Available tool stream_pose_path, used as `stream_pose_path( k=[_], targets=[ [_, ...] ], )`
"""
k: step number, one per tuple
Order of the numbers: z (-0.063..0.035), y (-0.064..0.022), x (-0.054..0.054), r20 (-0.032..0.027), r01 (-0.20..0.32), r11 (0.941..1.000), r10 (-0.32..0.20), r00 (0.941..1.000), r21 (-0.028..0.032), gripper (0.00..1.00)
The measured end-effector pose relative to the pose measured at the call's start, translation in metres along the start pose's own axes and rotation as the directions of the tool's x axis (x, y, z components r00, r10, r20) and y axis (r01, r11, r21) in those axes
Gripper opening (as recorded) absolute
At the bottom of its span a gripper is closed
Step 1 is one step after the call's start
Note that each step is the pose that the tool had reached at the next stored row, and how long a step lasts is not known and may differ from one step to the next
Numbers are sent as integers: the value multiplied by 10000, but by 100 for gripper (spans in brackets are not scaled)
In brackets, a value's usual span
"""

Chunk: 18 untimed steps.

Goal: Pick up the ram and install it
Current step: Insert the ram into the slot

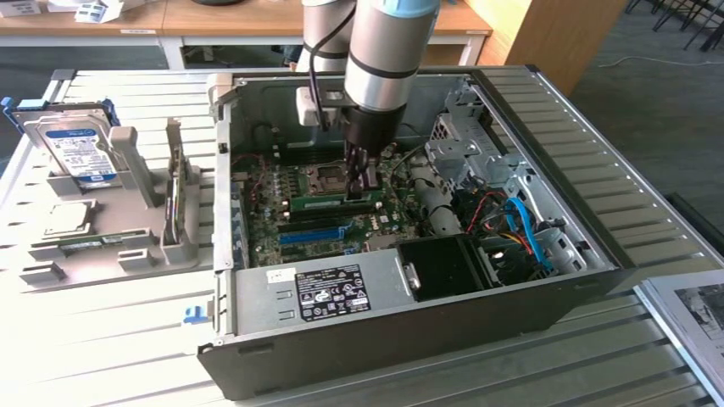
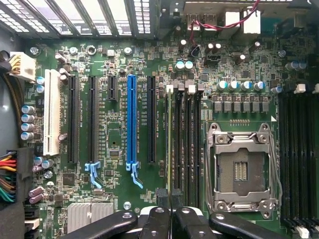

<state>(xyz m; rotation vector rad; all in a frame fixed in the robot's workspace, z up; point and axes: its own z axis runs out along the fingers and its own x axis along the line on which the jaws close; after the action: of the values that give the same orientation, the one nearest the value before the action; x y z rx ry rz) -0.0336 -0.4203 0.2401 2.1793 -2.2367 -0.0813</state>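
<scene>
Now, reading across the motherboard from the blue slot, you have the gripper pinching the ram on edge, straight out from its fingertips, long axis lined up with the black memory slots just beside the CPU socket near the board's middle.

Long green ram, standing on edge, along memory slots, beside CPU socket

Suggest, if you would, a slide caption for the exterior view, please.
A robot arm reaches into an open computer case, its gripper holding the ram at the memory slots of the motherboard.
</scene>
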Motion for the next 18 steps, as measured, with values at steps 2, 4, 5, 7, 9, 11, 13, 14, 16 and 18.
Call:
stream_pose_path(
  k=[2,4,5,7,9,11,13,14,16,18],
  targets=[
    [9,0,1,-1,0,10000,0,10000,0,12],
    [16,-1,1,-3,0,10000,0,10000,-1,12],
    [19,-1,1,-2,0,10000,0,10000,-1,12],
    [23,-1,1,-1,0,10000,0,10000,0,12],
    [23,-1,1,-2,0,10000,0,10000,-1,12],
    [24,-1,1,-1,1,10000,-1,10000,0,12],
    [24,-1,0,0,0,10000,0,10000,1,12],
    [26,-2,-3,3,0,10000,0,10000,1,12],
    [26,-1,-8,0,0,10000,0,10000,0,12],
    [27,-1,-16,-1,0,10000,0,10000,0,12]
  ],
)
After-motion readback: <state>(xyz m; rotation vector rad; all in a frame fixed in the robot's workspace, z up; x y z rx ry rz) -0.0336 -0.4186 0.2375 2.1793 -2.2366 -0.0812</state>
